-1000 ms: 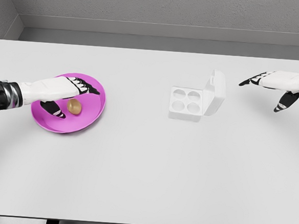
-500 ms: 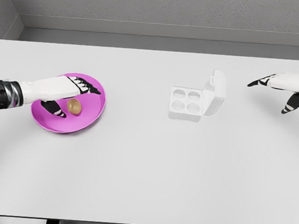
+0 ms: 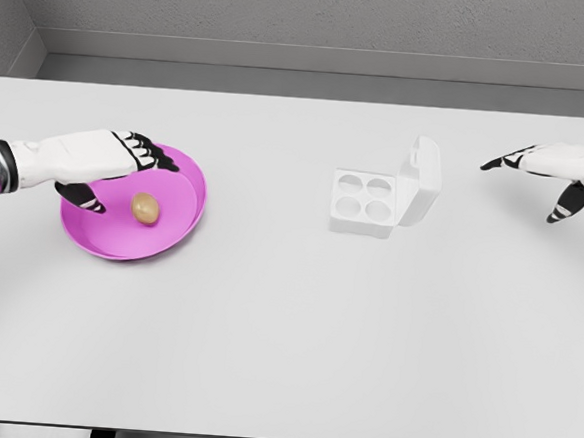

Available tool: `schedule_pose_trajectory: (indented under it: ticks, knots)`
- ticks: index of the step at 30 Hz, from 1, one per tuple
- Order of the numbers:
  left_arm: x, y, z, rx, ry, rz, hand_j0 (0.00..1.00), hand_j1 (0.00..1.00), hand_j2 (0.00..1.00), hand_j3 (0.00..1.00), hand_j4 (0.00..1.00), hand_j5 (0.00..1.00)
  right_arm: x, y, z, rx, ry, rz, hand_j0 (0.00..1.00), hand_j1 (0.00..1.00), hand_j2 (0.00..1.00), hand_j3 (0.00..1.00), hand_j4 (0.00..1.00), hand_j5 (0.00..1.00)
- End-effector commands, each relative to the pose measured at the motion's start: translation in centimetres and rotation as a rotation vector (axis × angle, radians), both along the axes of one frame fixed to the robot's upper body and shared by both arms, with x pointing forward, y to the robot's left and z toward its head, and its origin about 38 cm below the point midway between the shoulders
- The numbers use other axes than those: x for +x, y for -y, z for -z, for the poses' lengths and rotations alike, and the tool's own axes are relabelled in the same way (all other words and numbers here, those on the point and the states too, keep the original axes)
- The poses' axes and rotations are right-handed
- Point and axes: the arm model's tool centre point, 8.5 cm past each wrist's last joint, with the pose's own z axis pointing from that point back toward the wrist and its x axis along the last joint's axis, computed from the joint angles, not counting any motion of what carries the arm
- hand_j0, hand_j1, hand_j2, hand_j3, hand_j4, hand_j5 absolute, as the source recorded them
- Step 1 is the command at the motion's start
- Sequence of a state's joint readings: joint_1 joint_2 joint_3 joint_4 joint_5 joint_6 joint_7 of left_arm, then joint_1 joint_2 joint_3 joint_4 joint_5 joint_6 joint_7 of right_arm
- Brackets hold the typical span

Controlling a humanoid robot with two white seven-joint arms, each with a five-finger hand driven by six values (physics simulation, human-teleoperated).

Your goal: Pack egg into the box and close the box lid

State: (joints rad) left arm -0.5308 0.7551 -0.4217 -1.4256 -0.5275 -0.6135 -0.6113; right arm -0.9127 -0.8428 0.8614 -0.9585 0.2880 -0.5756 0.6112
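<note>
1. Your left hand (image 3: 101, 156) hovers over the pink plate (image 3: 177, 221), fingers spread, holding nothing.
2. The egg (image 3: 145, 207) lies on the plate.
3. The box (image 3: 382, 197) sits mid-tabletop (image 3: 285, 319), lid up.
4. Your right hand (image 3: 561, 168) hangs apart, fingers loose, empty.

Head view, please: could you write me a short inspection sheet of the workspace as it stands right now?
Surface: white table, flat, no spills seen.
Job's things: brown egg lying in the pink plate; white box right of the middle, lid standing open, four cups empty.
Clutter: nothing seen.
Hands: left hand above the plate's far left edge, fingers relaxed, holding nothing, apart from the egg; right hand at the right edge, open, away from the box.
Cables: nothing seen.
Surroundings: grey wall behind the table.
</note>
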Motion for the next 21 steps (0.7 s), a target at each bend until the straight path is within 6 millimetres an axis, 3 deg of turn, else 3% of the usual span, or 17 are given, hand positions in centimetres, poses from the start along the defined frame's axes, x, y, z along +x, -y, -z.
schedule_pose_trajectory:
  ticks: [1, 8, 10, 14, 16, 21]
  knots:
    - [-0.1, 0.2, -0.2, 0.007, 0.007, 0.006, 1.0, 1.0, 1.0, 1.0, 1.0, 1.0, 0.0, 0.1, -0.1, 0.004, 0.002, 0.005, 1.0, 1.0, 1.0, 1.0, 1.0, 1.0]
    - [0.1, 0.8, -0.5, -0.013, 0.015, 0.017, 1.0, 1.0, 1.0, 1.0, 1.0, 1.0, 0.1, -0.1, 0.0, 0.01, 0.0, 0.005, 1.0, 1.0, 1.0, 1.0, 1.0, 1.0]
    - [-0.4, 2.2, -3.0, -0.077, 0.052, 0.074, 1.0, 1.0, 1.0, 1.0, 1.0, 1.0, 0.1, -0.2, 0.1, 0.011, 0.0, 0.003, 1.0, 1.0, 1.0, 1.0, 1.0, 1.0]
    - [-1.3, 2.8, -5.6, -0.139, 0.077, 0.128, 1.0, 1.0, 1.0, 1.0, 1.0, 1.0, 0.1, -0.3, 0.1, 0.011, -0.001, 0.002, 1.0, 1.0, 1.0, 1.0, 1.0, 1.0]
    - [-2.2, 2.8, -4.4, -0.154, -0.006, 0.153, 1.0, 1.0, 1.0, 1.0, 1.0, 1.0, 0.1, -0.3, 0.1, 0.011, -0.001, 0.002, 1.0, 1.0, 1.0, 1.0, 1.0, 1.0]
    - [-3.7, 2.5, -4.6, -0.124, -0.044, 0.19, 1.0, 1.0, 1.0, 1.0, 1.0, 1.0, 0.2, -0.3, 0.1, 0.011, 0.001, 0.004, 1.0, 1.0, 1.0, 1.0, 1.0, 1.0]
